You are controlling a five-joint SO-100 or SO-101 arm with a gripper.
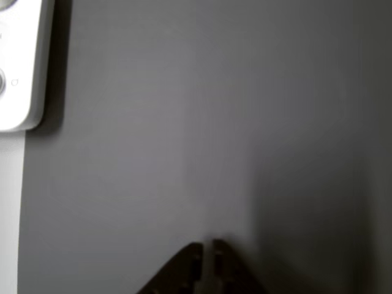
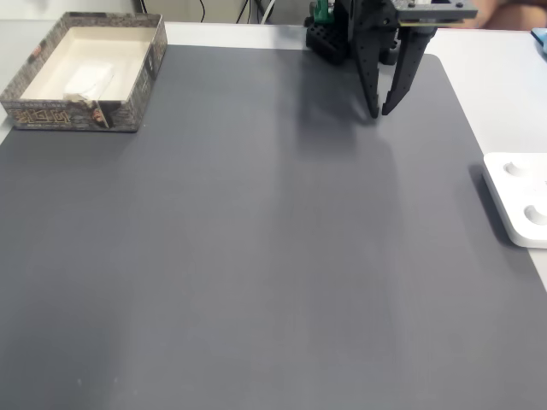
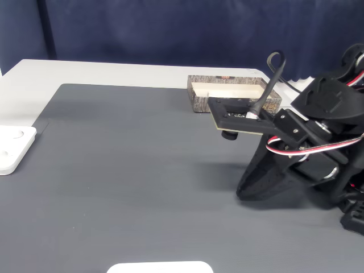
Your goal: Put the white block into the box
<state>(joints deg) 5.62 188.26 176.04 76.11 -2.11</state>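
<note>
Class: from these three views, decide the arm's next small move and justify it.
Probably none beyond resting: the white block already lies inside the box, and the gripper sits far from it above the grey mat, jaws nearly closed and empty.

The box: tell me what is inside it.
In a fixed view the box holds the white block on its pale floor, near the front wall. That wall hides the floor strip just behind it.
</note>
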